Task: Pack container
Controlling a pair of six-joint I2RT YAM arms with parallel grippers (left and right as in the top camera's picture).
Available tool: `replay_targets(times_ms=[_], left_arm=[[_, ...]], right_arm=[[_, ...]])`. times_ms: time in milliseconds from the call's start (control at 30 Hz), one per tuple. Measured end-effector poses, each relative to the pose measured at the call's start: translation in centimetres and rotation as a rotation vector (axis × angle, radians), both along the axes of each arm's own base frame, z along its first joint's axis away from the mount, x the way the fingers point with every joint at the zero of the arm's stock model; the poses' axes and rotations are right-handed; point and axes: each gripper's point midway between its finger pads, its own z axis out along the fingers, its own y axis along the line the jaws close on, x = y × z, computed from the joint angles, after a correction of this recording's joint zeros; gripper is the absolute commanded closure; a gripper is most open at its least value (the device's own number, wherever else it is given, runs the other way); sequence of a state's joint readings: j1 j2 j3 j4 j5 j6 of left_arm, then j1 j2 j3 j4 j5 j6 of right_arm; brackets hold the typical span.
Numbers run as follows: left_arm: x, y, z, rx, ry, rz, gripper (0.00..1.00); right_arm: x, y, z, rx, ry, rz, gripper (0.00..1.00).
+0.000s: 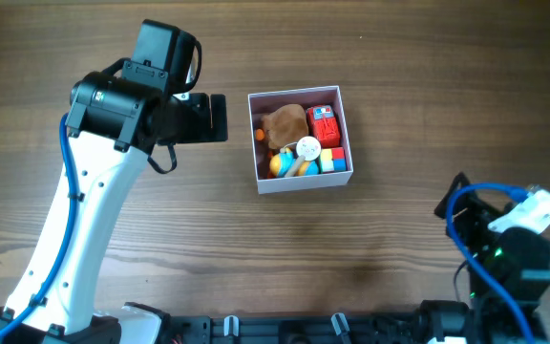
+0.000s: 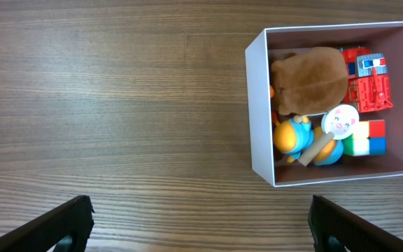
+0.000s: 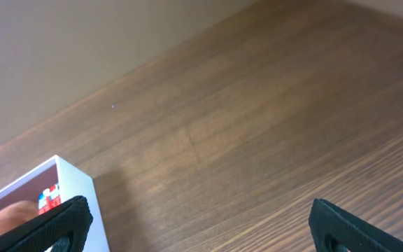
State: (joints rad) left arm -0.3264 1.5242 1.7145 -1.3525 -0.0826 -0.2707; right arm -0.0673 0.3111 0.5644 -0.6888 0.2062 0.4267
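Observation:
The container (image 1: pixel 257 143), a square shallow box with white walls and a pink inside, sits at the table's middle. It holds a brown plush toy (image 1: pixel 285 122), a red toy (image 1: pixel 325 124), a colour cube (image 1: pixel 331 160), a white round face piece (image 1: pixel 307 147) and a blue-orange toy (image 1: pixel 282 164). The left wrist view shows the container's wall (image 2: pixel 257 112) with the toys inside. My left gripper (image 1: pixel 220 118) is open and empty, just left of the container; its fingertips (image 2: pixel 201 231) frame bare wood. My right gripper (image 1: pixel 452 203) is open and empty at the near right, its fingertips (image 3: pixel 200 227) apart over bare wood.
The wooden table (image 1: pixel 399 76) surrounds the container. A corner of the container (image 3: pixel 61 175) shows at the lower left of the right wrist view. The arm bases stand along the near edge.

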Motion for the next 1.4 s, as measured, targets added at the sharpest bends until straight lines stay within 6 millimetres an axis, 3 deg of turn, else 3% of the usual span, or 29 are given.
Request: replay_targets(times_ms=[233,500,1400], left_arm=[[0.0,0.0,0.0,-0.002,0.0,-0.001,0.0],[0.0,0.0,0.0,-0.002,0.001,-0.001,0.0],[0.0,0.0,0.0,-0.002,0.0,-0.001,0.0]], right_arm=[[-0.7,0.0,-7.2,0.017,0.027,-0.007,0.0],[-0.8,0.0,-10.5,0.035,0.033,-0.017,0.0],[-0.6,0.0,-10.4,0.054,0.017,-0.026,0.0]])
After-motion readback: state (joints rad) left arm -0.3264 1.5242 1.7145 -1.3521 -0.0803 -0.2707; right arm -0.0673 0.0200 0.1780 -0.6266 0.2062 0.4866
